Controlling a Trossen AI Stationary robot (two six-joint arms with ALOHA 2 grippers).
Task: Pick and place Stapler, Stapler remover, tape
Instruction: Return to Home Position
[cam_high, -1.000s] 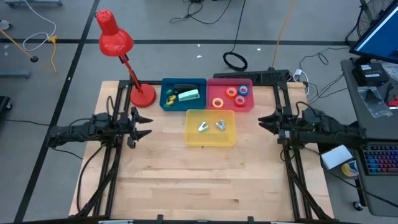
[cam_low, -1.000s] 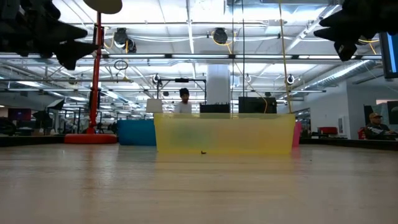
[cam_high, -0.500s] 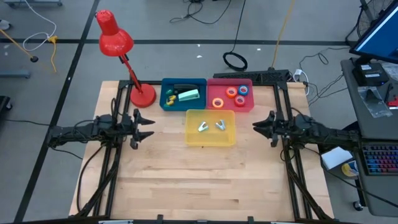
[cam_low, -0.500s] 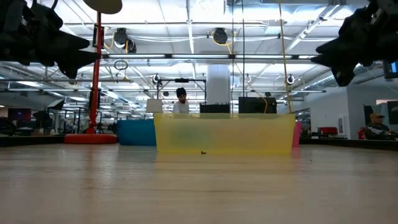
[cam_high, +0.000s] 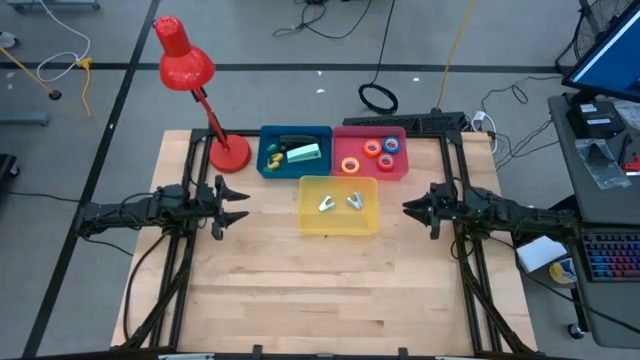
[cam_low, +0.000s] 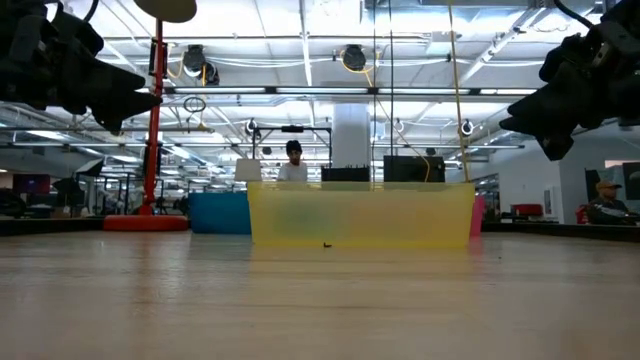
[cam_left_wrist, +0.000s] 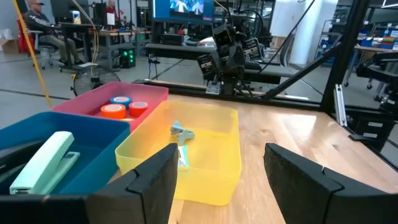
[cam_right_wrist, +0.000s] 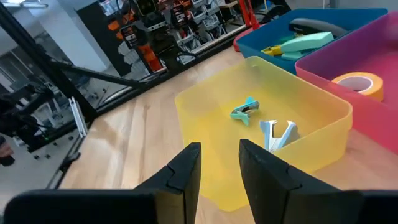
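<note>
Three bins stand at the table's far middle. The blue bin holds a mint-green stapler and a dark one. Tape rolls lie in the pink bin: blue, orange and red. The yellow bin holds two staple removers, one teal-green and one grey. My left gripper hovers open left of the yellow bin, pointing level at it. My right gripper hovers on the bin's right, with a narrow gap between its fingers and nothing in it.
A red desk lamp stands at the back left, its base beside the blue bin. Dark frame rails run along both table sides. Bare wood lies toward the near edge. A person shows far behind the table.
My right gripper has come down and a little toward the yellow bin, with its finger gap unchanged. My left gripper has sunk slightly. The bins and what they hold have not moved.
</note>
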